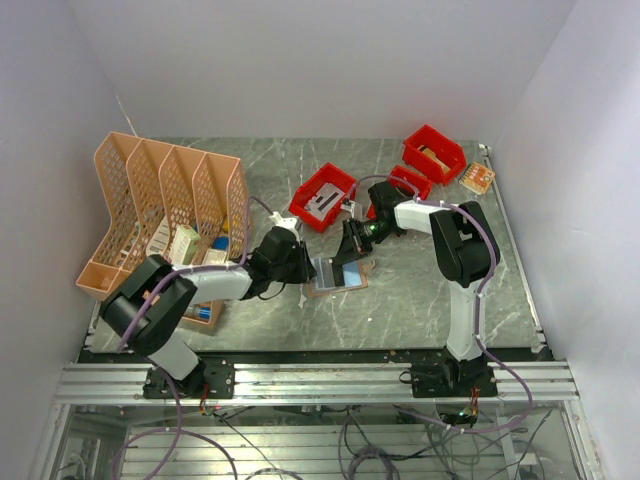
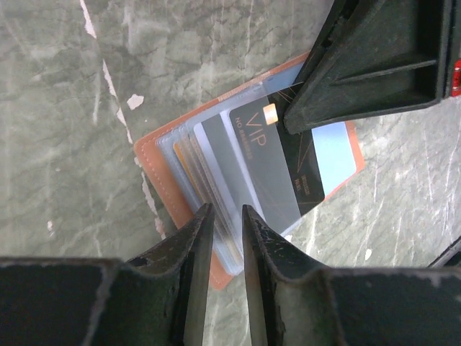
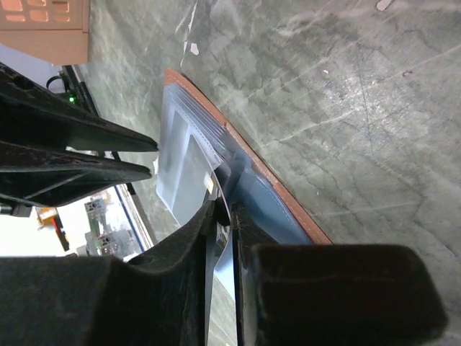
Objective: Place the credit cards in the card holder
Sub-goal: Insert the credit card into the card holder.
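Sliding a dark VIP card (image 2: 277,162) into the card holder (image 2: 148,157), lying open on the worktop (image 2: 57,108), looks like the step in hand, with the right arm's fingers (image 3: 180,252) pinching its edge. Next, it needs pushing home. Whether the left arm's fingers (image 2: 191,245), narrowly parted, grip anything, I cannot tell.

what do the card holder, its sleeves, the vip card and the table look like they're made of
The card holder: tan matte cover, looks like leather or faux leather. The sleeves: clear soft plastic, since cards show through them. The VIP card: smooth black plastic with gold print. The table: grey-green veined surface, either stone or a marble-look laminate; the look leaves that open.
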